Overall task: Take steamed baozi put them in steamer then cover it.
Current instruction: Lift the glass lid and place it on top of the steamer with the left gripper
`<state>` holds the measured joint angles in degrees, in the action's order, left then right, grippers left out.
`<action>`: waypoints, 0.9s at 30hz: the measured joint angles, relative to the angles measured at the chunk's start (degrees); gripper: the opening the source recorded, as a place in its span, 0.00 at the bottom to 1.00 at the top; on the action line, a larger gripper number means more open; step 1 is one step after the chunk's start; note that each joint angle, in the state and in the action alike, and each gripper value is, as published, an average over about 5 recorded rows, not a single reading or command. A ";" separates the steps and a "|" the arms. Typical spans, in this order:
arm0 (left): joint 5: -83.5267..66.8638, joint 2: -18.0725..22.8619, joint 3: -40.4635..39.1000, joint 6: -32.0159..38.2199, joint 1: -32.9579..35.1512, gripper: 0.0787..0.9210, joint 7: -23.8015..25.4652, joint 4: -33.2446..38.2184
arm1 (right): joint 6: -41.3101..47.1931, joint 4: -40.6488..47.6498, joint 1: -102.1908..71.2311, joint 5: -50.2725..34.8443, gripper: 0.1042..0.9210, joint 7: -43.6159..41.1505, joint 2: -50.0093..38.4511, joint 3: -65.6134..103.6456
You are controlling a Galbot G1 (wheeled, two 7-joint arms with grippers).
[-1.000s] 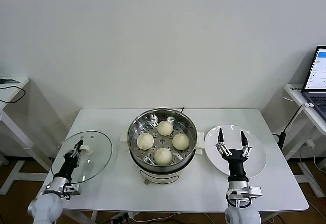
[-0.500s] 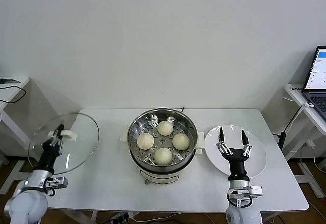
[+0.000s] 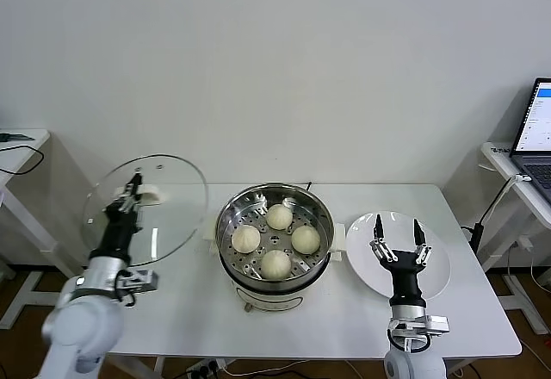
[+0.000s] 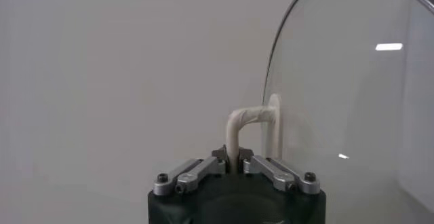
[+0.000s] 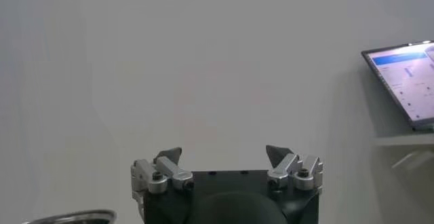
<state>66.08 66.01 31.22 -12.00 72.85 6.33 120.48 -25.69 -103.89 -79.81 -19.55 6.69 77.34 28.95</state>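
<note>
Several cream-white baozi (image 3: 275, 264) sit on the perforated tray of the shiny steel steamer (image 3: 232, 211) at the table's middle. My left gripper (image 3: 131, 188) is shut on the white handle (image 4: 243, 125) of the round clear glass lid (image 3: 176, 202). It holds the lid tilted up in the air, left of the steamer and above the table's left side. The lid's glass (image 4: 352, 96) also shows in the left wrist view. My right gripper (image 3: 398, 228) is open and empty, pointing up over the flat white plate (image 3: 435, 284).
The white table (image 3: 189, 306) carries the steamer and plate. A laptop (image 3: 535, 129) stands on a side table at the right, also in the right wrist view (image 5: 403, 76). Another side table (image 3: 17, 146) stands at the left.
My left gripper has lifted the glass lid off the table and carried it up and right toward the steamer. The right gripper has barely moved.
</note>
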 measured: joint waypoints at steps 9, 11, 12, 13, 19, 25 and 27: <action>3.23 0.06 -14.15 -9.66 -6.25 0.13 3.88 1.64 | -0.23 -0.48 -0.16 0.58 0.88 -0.05 0.42 0.53; 4.06 0.33 -16.81 -10.98 -7.41 0.13 4.39 1.67 | -0.26 -0.37 -0.06 0.76 0.88 -0.06 0.53 0.55; 4.51 0.51 -18.10 -11.54 -7.99 0.13 4.61 1.61 | -0.27 -0.31 -0.01 0.85 0.88 -0.06 0.60 0.55; 4.96 0.69 -19.35 -12.06 -8.54 0.13 4.79 1.51 | -0.28 -0.25 0.04 0.93 0.88 -0.06 0.67 0.55; 7.53 1.98 -25.91 -14.73 -11.61 0.13 5.65 -0.22 | -0.31 -0.07 0.13 1.36 0.88 -0.06 1.10 0.63; 9.39 3.83 -30.92 -16.34 -14.46 0.13 6.15 -3.56 | -0.51 0.27 -0.03 1.90 0.88 -0.06 1.36 0.99; 9.84 4.45 -32.19 -16.63 -15.19 0.13 6.20 -4.71 | -0.58 0.42 -0.03 2.09 0.88 -0.06 1.52 1.04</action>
<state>75.91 70.46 -0.97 -28.63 57.66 12.53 115.77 -26.27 -103.47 -79.84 -17.46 6.63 78.85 29.99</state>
